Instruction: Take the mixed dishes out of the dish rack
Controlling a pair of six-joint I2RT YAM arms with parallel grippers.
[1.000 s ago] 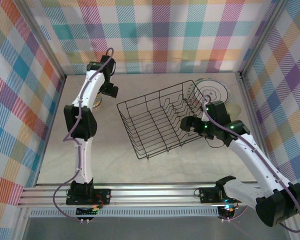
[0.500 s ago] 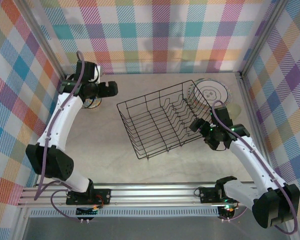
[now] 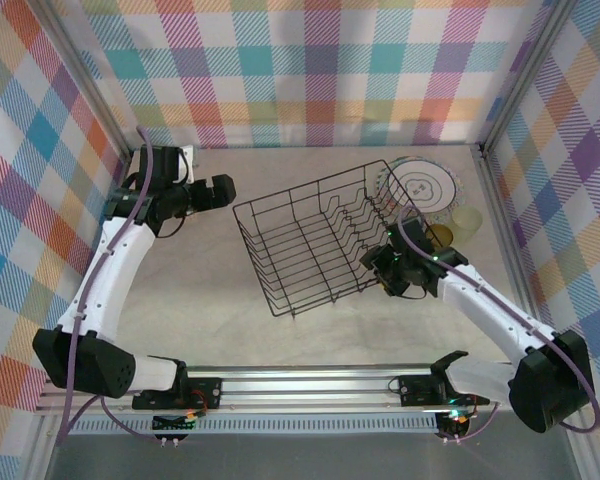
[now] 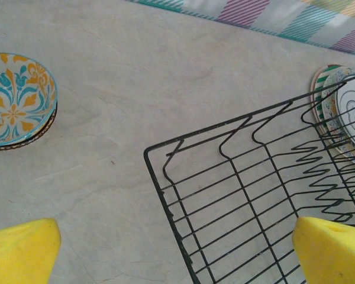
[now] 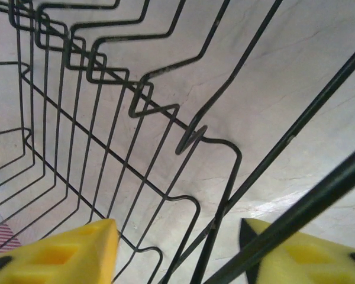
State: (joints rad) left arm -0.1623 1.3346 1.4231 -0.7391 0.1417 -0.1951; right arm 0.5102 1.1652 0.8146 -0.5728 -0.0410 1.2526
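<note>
Left gripper (image 3: 218, 190) hangs spread and empty left of the dish rack (image 3: 310, 240), a patterned bowl (image 4: 18, 99) on the table near it; right gripper (image 3: 380, 268) is spread at the rack's near right rim, a wire between its fingers, nothing clamped. Rack appears bare: plates (image 3: 422, 186) sit outside its far right corner, with an amber cup (image 3: 439, 236) and pale-green cup (image 3: 467, 221) beside them. Unloading judged essentially complete

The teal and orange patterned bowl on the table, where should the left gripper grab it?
Take the patterned bowl by its rim, on the side facing the dish rack, with the left gripper descending from above, one finger inside. It sits upright, mouth up, so the thin rim likely suits a pinch.
</note>
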